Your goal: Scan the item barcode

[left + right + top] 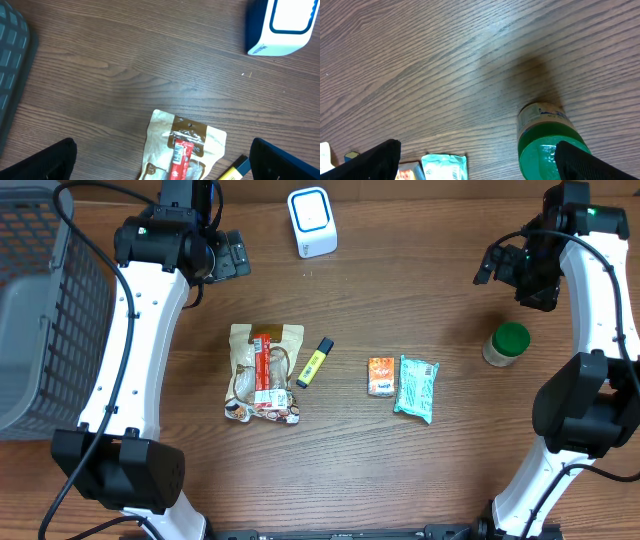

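The white and blue barcode scanner (312,222) (280,27) stands at the back of the table. Items lie in a row mid-table: a beige snack bag with a red stick (264,372) (182,150), a yellow highlighter (314,362) (232,171), an orange packet (381,376) (407,172), a teal tissue pack (416,387) (444,167) and a green-lidded jar (508,344) (547,145). My left gripper (235,255) (164,165) hangs open above the table behind the snack bag, holding nothing. My right gripper (500,265) (481,162) is open and empty, raised behind the jar.
A grey mesh basket (40,310) (10,60) fills the far left of the table. Bare wood lies between the scanner and the row of items, and along the front edge.
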